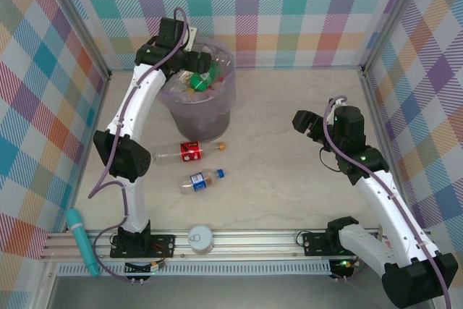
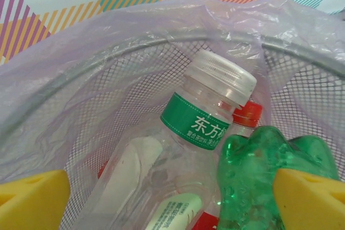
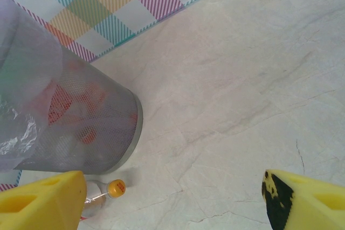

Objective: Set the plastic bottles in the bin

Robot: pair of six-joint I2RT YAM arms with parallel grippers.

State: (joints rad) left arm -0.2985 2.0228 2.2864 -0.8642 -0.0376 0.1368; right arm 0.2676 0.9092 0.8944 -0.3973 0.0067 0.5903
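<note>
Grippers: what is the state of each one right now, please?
Left gripper: open, holding nothing, above the round grey mesh bin with lilac bag.
Right gripper: open, holding nothing, above the pale table.

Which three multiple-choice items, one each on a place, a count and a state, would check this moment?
1. Where is the left gripper?
A. over the bare table
B. above the open bin
C. beside the right arm

2. How many bottles lie on the table outside the bin?
A. none
B. two
C. five

3. What state is the right gripper in?
A. shut on a bottle
B. shut, holding nothing
C. open, holding nothing

Answers:
1 B: its wrist view looks straight down into the lined bin.
2 B: a red-labelled bottle and a blue-labelled bottle lie in front of the bin.
3 C: its fingers stand wide apart with only table between them.
</note>
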